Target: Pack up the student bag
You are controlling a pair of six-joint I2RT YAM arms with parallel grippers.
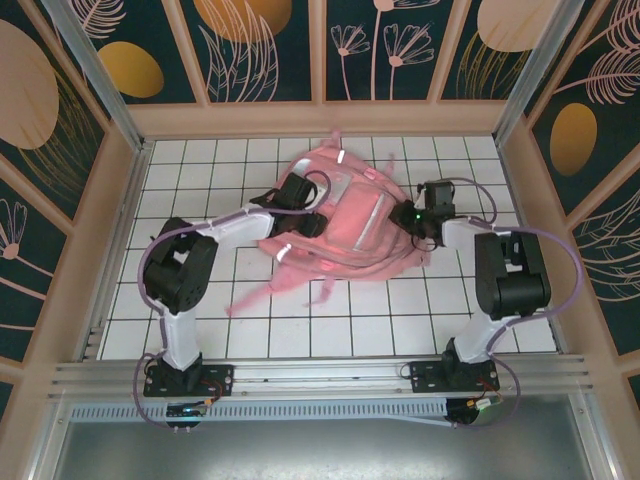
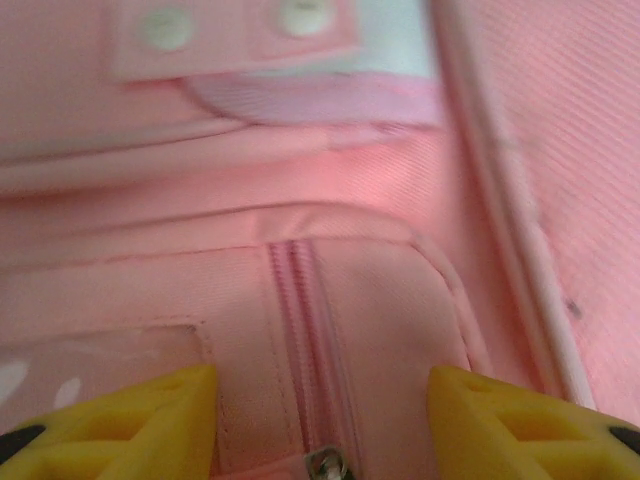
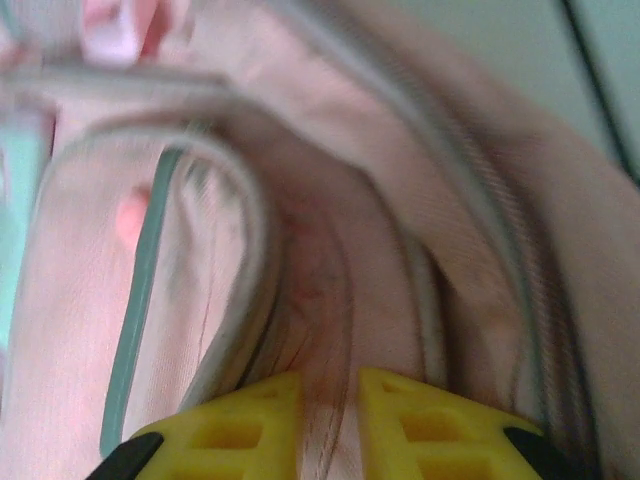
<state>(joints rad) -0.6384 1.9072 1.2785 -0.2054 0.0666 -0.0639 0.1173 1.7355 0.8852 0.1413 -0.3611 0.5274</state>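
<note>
I see the student bag [image 2: 400, 300] as matt, finely woven pink cloth; the table [image 1: 400, 320] looks smooth.

Pink student bag [image 1: 350, 225], yellow fingers [image 2: 140, 425], white black-gridded table [image 1: 200, 170]

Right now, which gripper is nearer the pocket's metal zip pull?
Left. The left gripper straddles the zip pull, jaws open. The right gripper pinches a fold on the student bag's opposite side.
</note>
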